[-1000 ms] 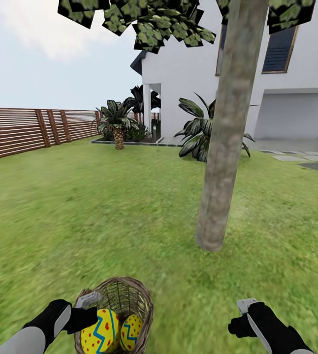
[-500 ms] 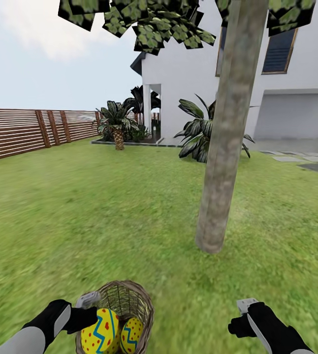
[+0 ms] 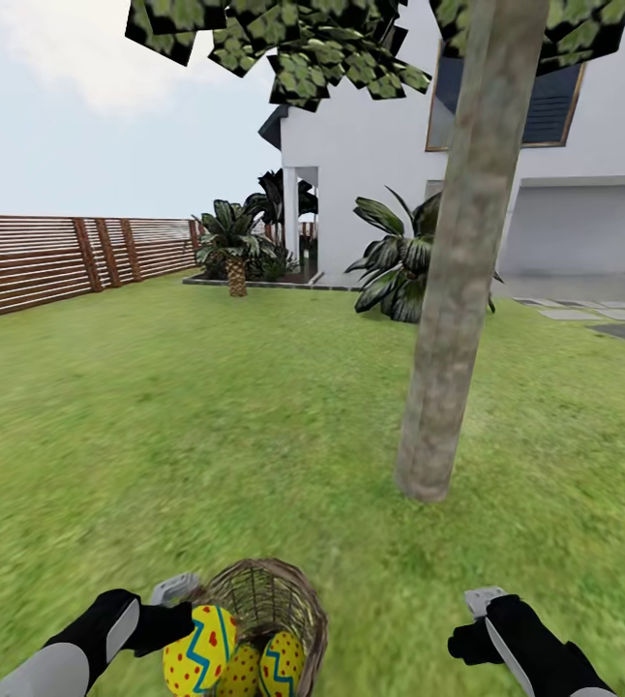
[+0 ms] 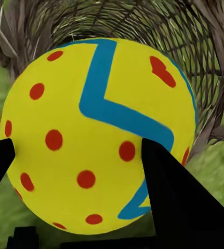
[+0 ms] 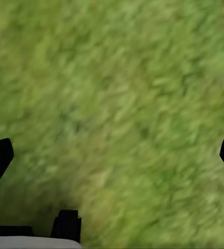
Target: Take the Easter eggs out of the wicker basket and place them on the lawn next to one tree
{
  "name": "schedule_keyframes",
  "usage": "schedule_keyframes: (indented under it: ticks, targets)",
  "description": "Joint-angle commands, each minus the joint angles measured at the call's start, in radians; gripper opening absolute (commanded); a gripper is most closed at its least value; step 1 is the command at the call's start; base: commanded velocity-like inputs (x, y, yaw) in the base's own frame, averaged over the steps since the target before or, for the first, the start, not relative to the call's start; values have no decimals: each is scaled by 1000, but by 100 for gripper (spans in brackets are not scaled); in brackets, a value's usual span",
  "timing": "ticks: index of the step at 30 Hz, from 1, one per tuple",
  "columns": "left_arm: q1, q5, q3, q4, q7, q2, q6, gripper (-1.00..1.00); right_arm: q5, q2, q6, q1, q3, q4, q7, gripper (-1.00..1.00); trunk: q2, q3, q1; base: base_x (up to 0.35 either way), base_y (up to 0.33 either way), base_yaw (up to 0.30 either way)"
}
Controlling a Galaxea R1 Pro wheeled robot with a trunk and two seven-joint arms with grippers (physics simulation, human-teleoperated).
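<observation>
While the left gripper (image 4: 75,155) clamps its fingers (image 4: 169,187) on one Easter egg (image 3: 198,651) at the wicker basket (image 3: 283,605) rim, the head view has the basket at 6 o'clock on the lawn (image 3: 206,416), two more eggs (image 3: 264,668) inside it. Tree (image 3: 453,290) trunk stands at 1 o'clock from the basket, well apart. Right gripper (image 5: 112,155) hangs over bare grass at 5 o'clock, fingers spread wide, nothing between them. Fence (image 3: 51,257) at 10 o'clock, house (image 3: 583,194) behind the tree.

Wicker basket (image 3: 272,605) with Easter eggs (image 3: 199,649) near tree (image 3: 453,290).
</observation>
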Motion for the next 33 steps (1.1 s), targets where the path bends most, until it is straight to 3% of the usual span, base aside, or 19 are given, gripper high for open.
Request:
schedule_keyframes:
  ticks: [1, 9, 33]
  targets:
    - [0, 0, 5, -1, -1, 0, 7, -100, 1, -1, 5, 0, 5, -2, 3, 100, 7, 2, -4, 0, 167, 0]
    - [1, 3, 5, -1, -1, -12, 7, -100, 1, -2, 5, 0, 5, -2, 3, 100, 63, 27, -35, 0, 56, 0]
    - [0, 0, 3, -2, -8, -10, 8, -100, 1, -4, 5, 0, 0, -3, 4, 100, 231, 102, -127, 0, 289, 0]
